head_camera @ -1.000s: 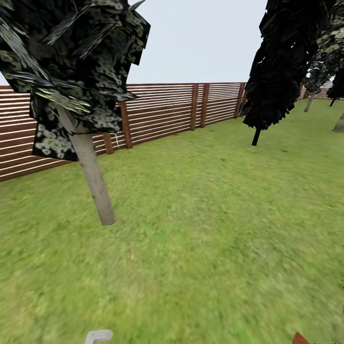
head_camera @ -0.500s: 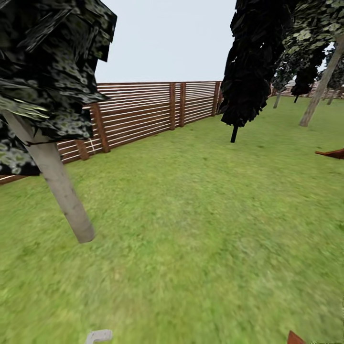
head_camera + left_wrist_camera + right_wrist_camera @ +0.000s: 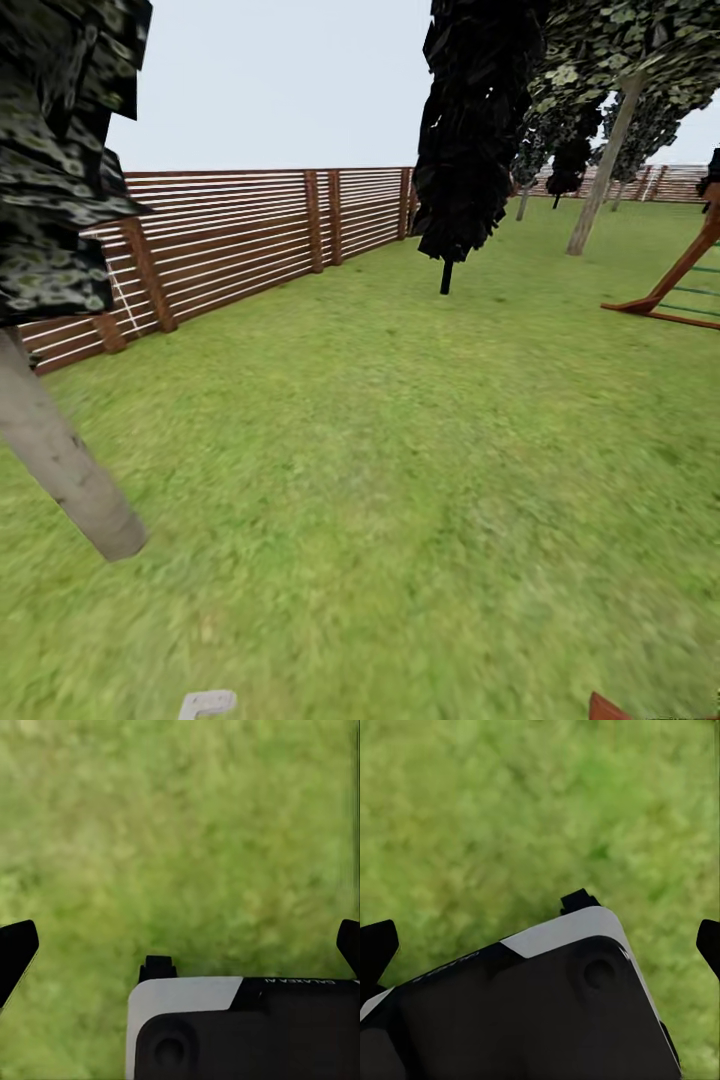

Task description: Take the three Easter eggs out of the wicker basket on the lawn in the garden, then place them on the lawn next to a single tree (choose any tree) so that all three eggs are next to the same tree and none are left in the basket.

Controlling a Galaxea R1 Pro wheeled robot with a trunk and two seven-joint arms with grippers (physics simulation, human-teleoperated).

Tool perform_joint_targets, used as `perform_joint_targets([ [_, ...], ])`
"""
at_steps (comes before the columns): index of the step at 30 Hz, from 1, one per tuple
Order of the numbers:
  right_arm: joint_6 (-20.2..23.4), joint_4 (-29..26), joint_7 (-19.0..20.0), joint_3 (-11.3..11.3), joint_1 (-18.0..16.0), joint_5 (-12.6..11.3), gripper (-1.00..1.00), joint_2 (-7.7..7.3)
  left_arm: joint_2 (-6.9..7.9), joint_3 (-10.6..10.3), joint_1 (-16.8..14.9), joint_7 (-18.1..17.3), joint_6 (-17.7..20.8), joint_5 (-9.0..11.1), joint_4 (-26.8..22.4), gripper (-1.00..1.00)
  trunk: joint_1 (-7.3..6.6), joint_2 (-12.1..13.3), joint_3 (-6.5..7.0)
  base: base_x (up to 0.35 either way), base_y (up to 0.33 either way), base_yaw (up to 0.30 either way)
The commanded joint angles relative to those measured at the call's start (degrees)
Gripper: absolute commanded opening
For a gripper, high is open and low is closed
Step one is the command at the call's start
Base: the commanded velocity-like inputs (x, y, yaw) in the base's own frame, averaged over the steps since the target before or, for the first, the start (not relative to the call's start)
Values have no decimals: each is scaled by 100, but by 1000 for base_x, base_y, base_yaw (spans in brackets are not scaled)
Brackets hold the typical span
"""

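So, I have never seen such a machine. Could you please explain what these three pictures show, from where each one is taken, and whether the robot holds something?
This is a simulated wheeled robot with two arms. The large picture comes from its head camera: a lawn, a brown slat fence, a grey-brown tree trunk close on the left, a dark narrow tree farther off, and a red-brown wooden frame on the right. The two small pictures come from cameras near each gripper, looking down at grass. The left gripper and right gripper both have their dark fingertips far apart, with nothing between them. So it holds nothing.
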Motion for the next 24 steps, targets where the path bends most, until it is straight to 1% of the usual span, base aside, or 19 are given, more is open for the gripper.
perform_joint_targets([
  [1,24,-12,-14,-29,-3,-10,100,5,1,47,-4,-31,-15,-4,5,100,6,-9,-12,325,5,-278],
  [8,24,-12,-14,-29,-3,-10,100,7,1,51,1,-31,-18,-4,5,100,6,-9,-30,325,27,-278],
  [14,24,-12,-14,-29,-3,-7,100,42,3,52,1,-31,-18,-4,5,100,6,-9,-48,325,106,-278],
  [24,24,-12,-14,-29,-3,-2,100,49,9,53,3,-31,-18,-4,5,100,6,-9,-83,317,126,-273],
])
